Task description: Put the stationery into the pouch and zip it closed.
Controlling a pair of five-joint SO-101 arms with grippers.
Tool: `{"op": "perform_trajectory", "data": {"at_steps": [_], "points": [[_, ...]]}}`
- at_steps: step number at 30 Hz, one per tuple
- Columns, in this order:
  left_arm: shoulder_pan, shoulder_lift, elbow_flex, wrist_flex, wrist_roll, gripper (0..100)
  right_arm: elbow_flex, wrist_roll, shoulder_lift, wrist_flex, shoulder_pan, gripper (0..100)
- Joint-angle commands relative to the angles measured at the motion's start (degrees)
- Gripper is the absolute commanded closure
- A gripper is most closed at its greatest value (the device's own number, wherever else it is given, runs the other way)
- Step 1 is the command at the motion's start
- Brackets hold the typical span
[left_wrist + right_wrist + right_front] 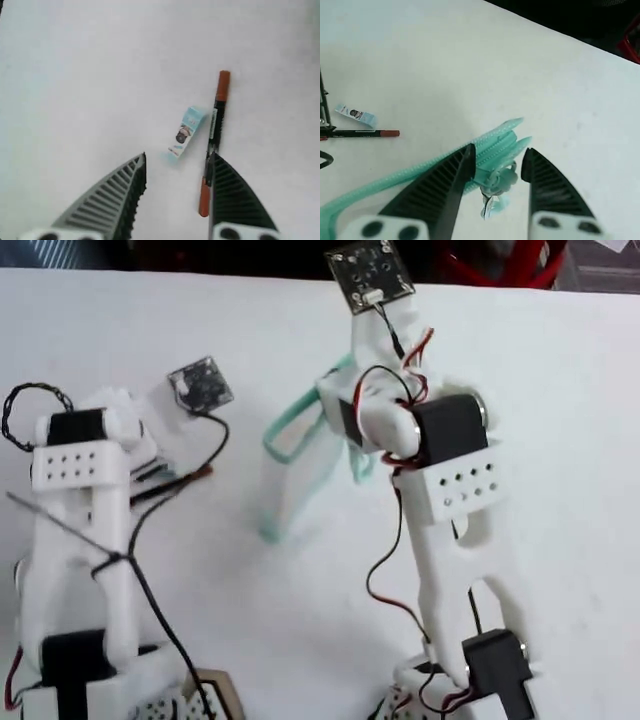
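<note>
**Both hands apart over the stationery**

We see the left hand (177,160) spread above the pen (216,125) and small blue packet (187,131), side by side on the table (75,75). The right hand (499,150) gapes astride the teal pouch (385,181).

Cannot tell what the small blue box (186,131) beside the pen (218,117) is, with print too small to make out. Lower stretch of that pen partly hidden behind one finger (232,195) of the left claw (176,157), both fingers cut off by the picture's edge. From the high view, far end of the teal pouch (298,455) covered by the right arm (440,450), clear body faint against the white bench (560,390). From the right wrist view, pouch cut off at the edge, zip pull (496,182) blurred between the fingers of the right claw (498,150).
</note>
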Motion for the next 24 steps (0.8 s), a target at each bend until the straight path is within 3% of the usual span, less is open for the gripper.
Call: {"op": "perform_trajectory", "data": {"at_steps": [1,13,20,24], "points": [[-2.8,5.3,-2.7,-4.4,-9.0,80,2.5,0.1,0.6,0.6,0.2,83.2],[-3.0,19.9,-2.9,-16.6,-11.7,79,3.5,0.2,0.6,0.1,0.3,83.2],[-4.0,30.1,-13.0,-14.9,-14.0,79,3.6,0.2,0.8,0.2,0.3,83.2],[-4.0,37.9,-23.9,-5.6,-14.2,80,4.1,0.3,0.7,0.0,0.3,83.2]]}}
